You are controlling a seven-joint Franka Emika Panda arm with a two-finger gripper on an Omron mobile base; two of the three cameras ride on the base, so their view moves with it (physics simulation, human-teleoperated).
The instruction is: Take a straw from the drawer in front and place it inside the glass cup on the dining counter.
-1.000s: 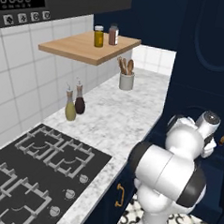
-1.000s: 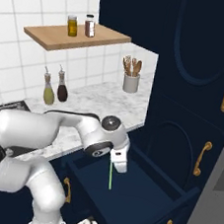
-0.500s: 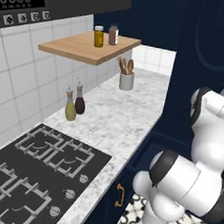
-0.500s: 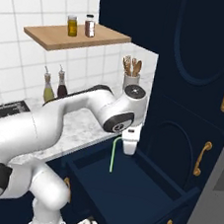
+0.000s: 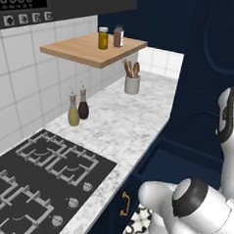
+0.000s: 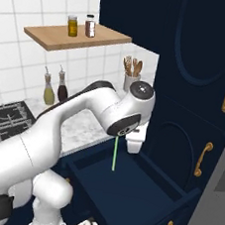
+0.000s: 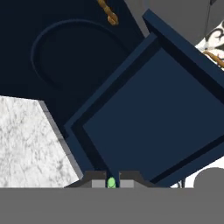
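Already the straw (image 6: 115, 154) is out of the drawer (image 6: 140, 188): at the centre of the right base view it hangs upright from the gripper (image 6: 124, 134), whose jaws are closed on its top end, above the open navy box. Carrying it to the glass cup on the dining counter and dropping it in remains to be done.

Glossy white rounded arm segments, dark grey joint caps, small white gripper (image 6: 133, 146), dark fingertips.
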